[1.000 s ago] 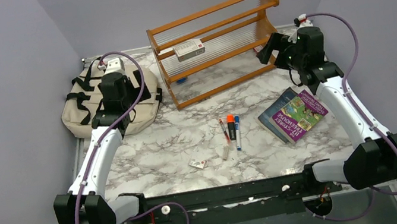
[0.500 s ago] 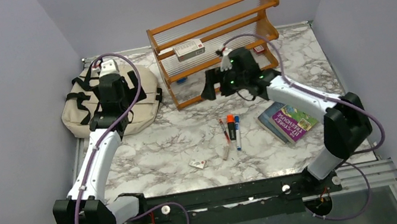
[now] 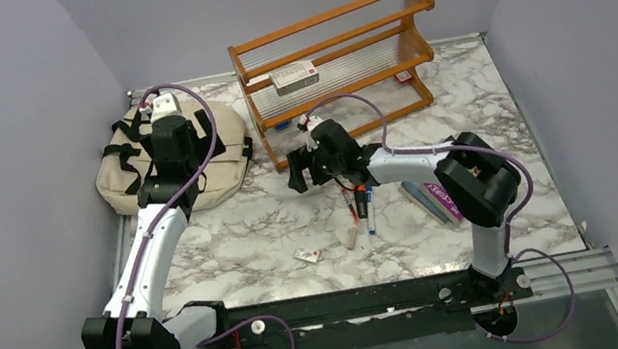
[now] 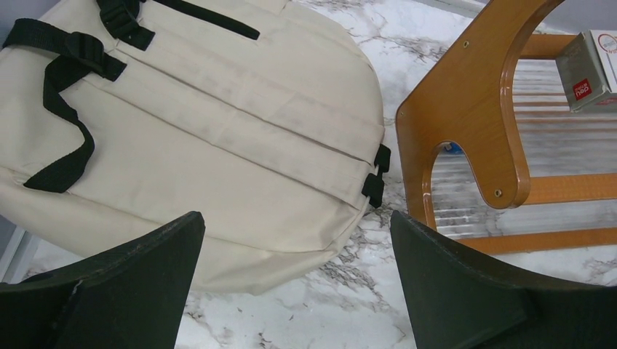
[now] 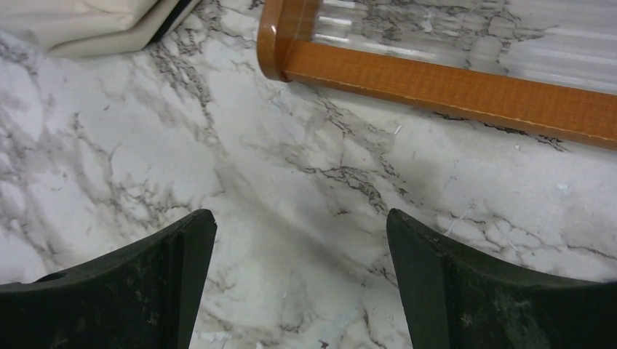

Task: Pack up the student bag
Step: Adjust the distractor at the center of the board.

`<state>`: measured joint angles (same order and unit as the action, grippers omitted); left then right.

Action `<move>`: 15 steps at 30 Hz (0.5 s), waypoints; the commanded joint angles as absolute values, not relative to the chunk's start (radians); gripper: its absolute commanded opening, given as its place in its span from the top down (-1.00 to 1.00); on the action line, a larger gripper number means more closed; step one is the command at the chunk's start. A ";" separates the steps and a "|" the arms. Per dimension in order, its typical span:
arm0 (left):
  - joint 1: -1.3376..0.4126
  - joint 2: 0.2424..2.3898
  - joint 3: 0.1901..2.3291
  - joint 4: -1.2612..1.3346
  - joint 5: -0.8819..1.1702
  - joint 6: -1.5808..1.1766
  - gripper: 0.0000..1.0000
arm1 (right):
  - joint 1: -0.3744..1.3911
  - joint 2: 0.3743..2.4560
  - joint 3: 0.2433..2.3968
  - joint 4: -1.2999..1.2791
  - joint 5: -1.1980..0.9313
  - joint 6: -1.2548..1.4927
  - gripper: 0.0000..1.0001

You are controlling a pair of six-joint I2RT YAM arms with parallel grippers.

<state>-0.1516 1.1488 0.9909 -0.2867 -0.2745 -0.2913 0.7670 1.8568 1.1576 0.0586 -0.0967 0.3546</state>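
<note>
Left gripper (image 4: 297, 225) gapes over the student bag (image 4: 218, 145), right gripper (image 5: 300, 218) (also spread) beside the wooden rack (image 5: 451, 87).

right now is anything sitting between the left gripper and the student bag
Nothing visible does. The left gripper, open, hangs over the student bag, and the left wrist view shows only the bag's cream fabric and bare marble table top between its fingers. The wooden rack stands off to the side, not in the path.

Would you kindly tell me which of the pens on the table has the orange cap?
The middle marker, lying between the thin red pen and the blue-capped marker.
</note>
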 commanded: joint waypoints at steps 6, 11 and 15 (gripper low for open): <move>-0.144 1.112 0.988 -0.286 -0.314 -0.304 -0.98 | 0.789 1.988 1.179 0.282 0.043 0.321 -0.79; -0.145 1.107 0.986 -0.284 -0.319 -0.303 -0.97 | 0.788 2.058 1.239 0.272 0.086 0.330 -0.78; -0.146 1.105 0.986 -0.284 -0.331 -0.301 -0.97 | 0.787 2.125 1.323 0.232 0.148 0.328 -0.78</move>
<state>-0.1516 1.1339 0.9909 -0.2867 -0.2901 -0.2951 0.7799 2.0579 1.2419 0.2306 0.0498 0.3389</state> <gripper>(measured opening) 0.987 0.891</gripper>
